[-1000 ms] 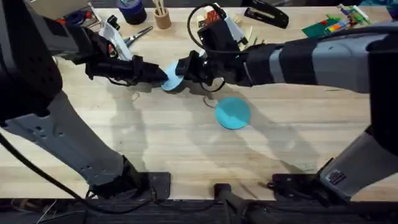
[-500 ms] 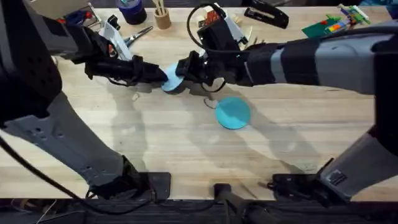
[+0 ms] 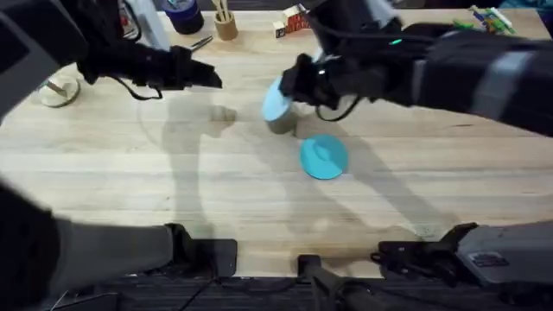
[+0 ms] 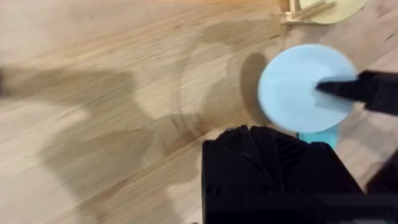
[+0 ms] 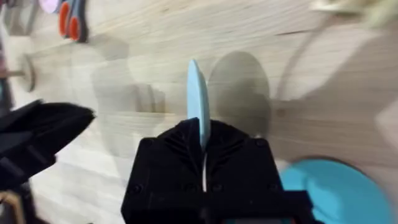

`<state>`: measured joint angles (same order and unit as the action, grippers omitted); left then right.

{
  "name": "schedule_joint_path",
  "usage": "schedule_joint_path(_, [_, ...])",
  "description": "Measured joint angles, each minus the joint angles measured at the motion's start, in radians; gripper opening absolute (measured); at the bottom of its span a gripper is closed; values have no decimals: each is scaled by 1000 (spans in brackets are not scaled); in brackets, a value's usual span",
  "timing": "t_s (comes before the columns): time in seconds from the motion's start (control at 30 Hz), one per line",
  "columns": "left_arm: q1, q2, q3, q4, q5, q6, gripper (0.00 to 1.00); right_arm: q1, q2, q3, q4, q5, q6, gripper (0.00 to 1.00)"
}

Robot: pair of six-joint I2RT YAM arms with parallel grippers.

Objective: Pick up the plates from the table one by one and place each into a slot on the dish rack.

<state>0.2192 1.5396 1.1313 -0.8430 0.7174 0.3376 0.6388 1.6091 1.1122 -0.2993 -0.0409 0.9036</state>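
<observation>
overhead view, left to right: the left gripper [image 3: 212,79] is hanging over the light wooden plank table [image 3: 130,181], holding nothing; its black fingers look closed together in the left wrist view. the right gripper [image 3: 289,85] is pinching the small pale light blue round plastic plate [image 3: 276,101] by its rim, lifted off the table. in the right wrist view the plate [image 5: 196,99] is sitting edge-on between the fingers, face vertical, its diameter running straight out from the gripper. the slightly larger turquoise round plate [image 3: 324,156] is lying flat just beside it, untouched. step in hand looks like carrying the next plate. next move calls for reaching the rack and lining this thin edge up with a slot; i cannot make out the rack clearly.
</observation>
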Motion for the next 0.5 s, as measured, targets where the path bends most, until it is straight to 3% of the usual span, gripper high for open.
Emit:
schedule_joint_path(0.3, [-262,-203,0,-7,-256,-66,38,-59,-149,84,-344,132,-150,31])
schedule_joint_path(0.5, [-383,-286,0,-7,-389,-110,38,-64,-150,235,-581,256,-205,31])
